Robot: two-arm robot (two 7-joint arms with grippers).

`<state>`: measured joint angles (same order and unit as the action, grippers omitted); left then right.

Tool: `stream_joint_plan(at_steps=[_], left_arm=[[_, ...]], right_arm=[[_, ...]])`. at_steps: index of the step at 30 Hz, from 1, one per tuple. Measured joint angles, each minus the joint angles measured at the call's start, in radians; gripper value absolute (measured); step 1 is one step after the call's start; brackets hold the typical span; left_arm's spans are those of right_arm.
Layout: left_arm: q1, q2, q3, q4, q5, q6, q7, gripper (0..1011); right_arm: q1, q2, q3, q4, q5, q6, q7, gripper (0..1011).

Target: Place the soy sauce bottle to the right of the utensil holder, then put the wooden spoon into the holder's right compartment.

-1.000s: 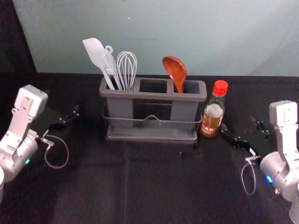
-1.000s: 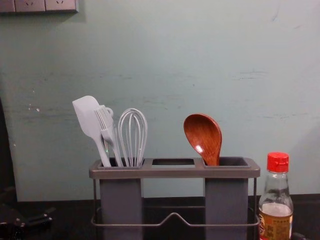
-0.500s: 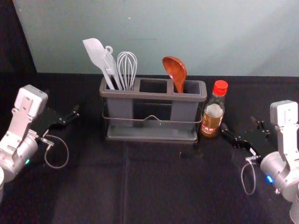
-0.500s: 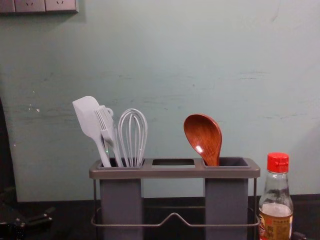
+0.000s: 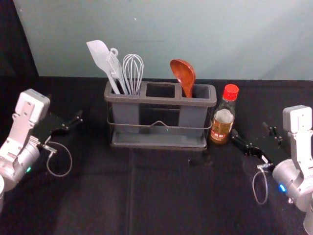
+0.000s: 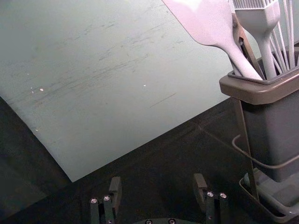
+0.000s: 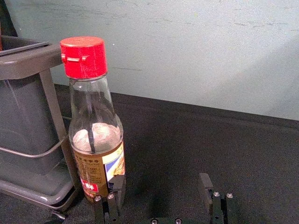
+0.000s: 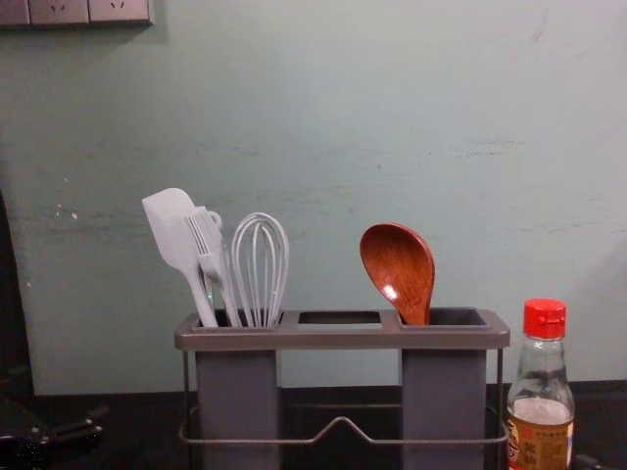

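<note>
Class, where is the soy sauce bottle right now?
In the head view, the soy sauce bottle stands upright right of centre, close beside the right end of the utensil holder.

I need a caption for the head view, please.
Wooden spoon in the utensil holder's right compartment, soy sauce bottle right of the holder, right gripper open nearby.

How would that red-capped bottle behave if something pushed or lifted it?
The soy sauce bottle looks like stiff, smooth glass, so it may slip in a loose grip. Tall and narrow, it could tip if pushed near the cap.
</note>
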<state>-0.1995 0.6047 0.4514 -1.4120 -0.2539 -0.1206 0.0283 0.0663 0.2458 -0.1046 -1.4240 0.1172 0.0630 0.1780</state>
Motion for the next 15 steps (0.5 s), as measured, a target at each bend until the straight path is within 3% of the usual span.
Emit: stream_joint_plan(at_steps=[15], left_arm=[[0.0, 0.0, 0.0, 0.0, 0.0, 0.0, 0.0, 1005]], right_arm=[[0.0, 0.0, 0.0, 0.0, 0.0, 0.0, 0.0, 1002]])
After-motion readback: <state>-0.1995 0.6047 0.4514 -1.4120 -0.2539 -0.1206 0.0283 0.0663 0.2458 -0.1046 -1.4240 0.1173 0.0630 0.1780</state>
